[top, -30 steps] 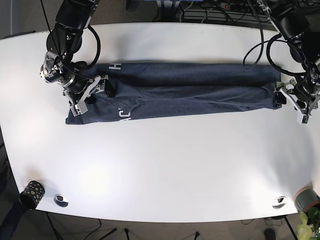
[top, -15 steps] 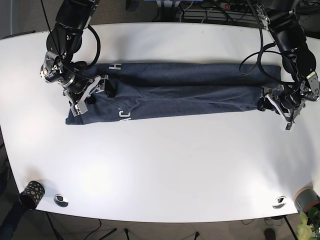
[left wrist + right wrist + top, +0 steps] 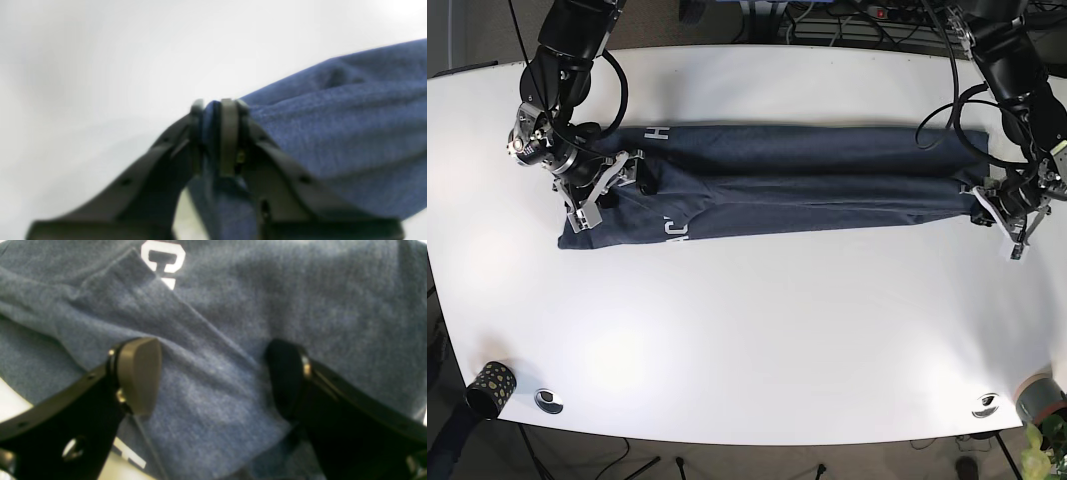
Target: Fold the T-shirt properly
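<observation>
The dark blue T-shirt (image 3: pixel 807 180) lies on the white table (image 3: pixel 757 330) as a long band folded lengthwise, with white letters near its left end. My left gripper (image 3: pixel 990 210), on the base view's right, is shut on the shirt's lower right corner. The left wrist view shows its jaws (image 3: pixel 215 133) pinching blue fabric (image 3: pixel 333 126). My right gripper (image 3: pixel 617 185), on the base view's left, is open over the shirt's lettered end. In the right wrist view it (image 3: pixel 213 380) straddles a fold of the cloth (image 3: pixel 217 323), with its fingers (image 3: pixel 138 373) close to or touching it.
A patterned cup (image 3: pixel 492 385) and a small metal disc (image 3: pixel 549 400) sit at the front left edge. Another disc (image 3: pixel 985 405) and a grey roll (image 3: pixel 1039 398) are at the front right, beside a plant (image 3: pixel 1045 450). Cables (image 3: pixel 847 25) run behind the table.
My left gripper moved from beside the shirt's right end inward over it, then back to the right, and now holds the corner. The right arm has not moved.
</observation>
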